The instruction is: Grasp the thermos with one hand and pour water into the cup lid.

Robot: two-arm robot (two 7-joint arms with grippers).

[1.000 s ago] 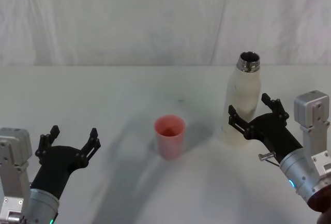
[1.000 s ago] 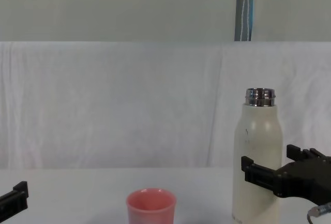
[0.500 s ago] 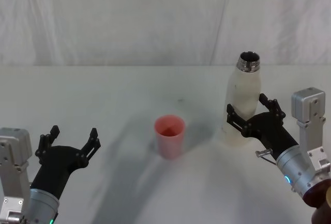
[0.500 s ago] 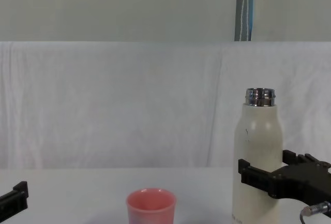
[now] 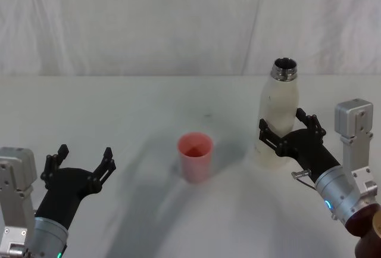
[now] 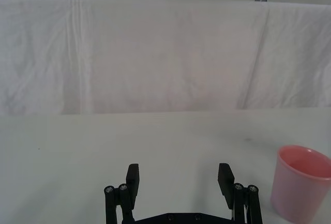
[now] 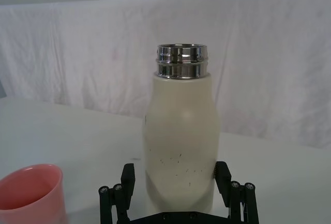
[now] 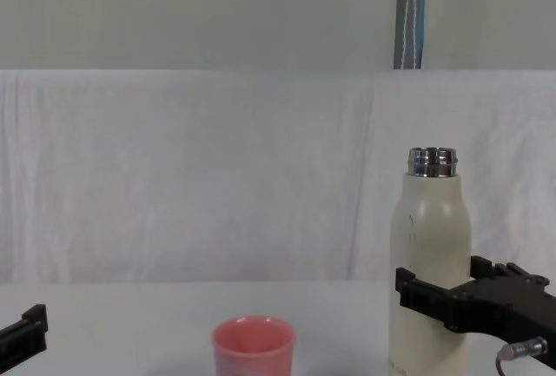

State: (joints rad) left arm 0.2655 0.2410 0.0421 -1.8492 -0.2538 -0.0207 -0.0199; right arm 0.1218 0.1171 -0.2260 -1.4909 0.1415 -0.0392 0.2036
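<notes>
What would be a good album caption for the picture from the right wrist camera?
Right gripper, fingers open either side of the cream thermos, with the pink cup lid waiting nearby.

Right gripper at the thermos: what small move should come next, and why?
Probably closing the fingers. The right gripper is open, with a finger on each side of the thermos at its lower body, and the bottle stands upright on the table, not yet clamped. Lifting and tipping toward the cup lid should wait for a firm grip. The left gripper sits open, apart.
</notes>
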